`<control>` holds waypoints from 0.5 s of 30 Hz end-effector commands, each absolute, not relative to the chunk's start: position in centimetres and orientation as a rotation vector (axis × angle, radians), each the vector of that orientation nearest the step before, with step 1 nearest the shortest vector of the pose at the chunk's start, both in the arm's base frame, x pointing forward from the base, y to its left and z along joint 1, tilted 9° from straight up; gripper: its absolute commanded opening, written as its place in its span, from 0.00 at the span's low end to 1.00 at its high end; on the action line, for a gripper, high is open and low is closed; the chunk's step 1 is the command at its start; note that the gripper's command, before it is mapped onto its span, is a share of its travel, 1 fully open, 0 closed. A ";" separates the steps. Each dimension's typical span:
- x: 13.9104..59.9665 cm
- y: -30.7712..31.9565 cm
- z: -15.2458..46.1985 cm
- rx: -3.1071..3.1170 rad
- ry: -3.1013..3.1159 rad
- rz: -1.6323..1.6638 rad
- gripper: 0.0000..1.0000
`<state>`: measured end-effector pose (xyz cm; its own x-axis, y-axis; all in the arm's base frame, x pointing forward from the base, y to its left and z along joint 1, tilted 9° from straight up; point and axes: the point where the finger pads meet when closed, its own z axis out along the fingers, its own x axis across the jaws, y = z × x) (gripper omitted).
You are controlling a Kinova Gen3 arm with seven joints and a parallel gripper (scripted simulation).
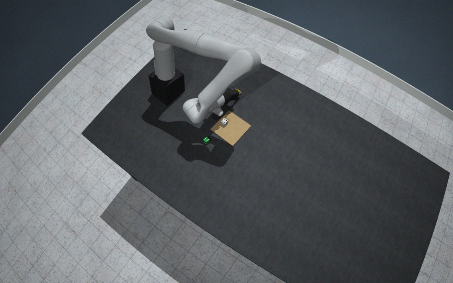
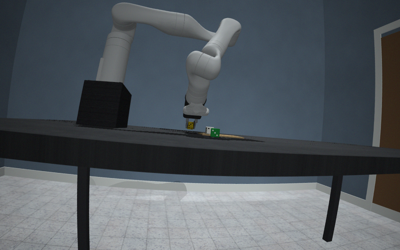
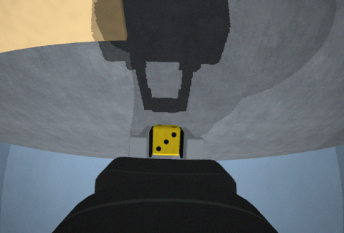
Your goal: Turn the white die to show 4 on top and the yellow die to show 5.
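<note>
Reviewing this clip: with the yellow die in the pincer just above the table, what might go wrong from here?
1. The pincer holds the yellow die low over bare table, short of the mat; released here, it would land off the mat.
2. The white die sits near the mat's closest corner, so the carried die or the fingers might knock it.
3. The green die lies just off the mat's edge; a low sweep could turn it.
</note>
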<state>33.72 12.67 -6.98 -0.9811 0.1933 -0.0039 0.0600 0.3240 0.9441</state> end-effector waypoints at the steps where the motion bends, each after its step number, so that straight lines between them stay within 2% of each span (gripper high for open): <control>1: 33.8 12.7 -6.9 0.236 2.459 1.746 0.49; 15: 33.8 12.8 -7.5 0.236 2.459 1.746 0.49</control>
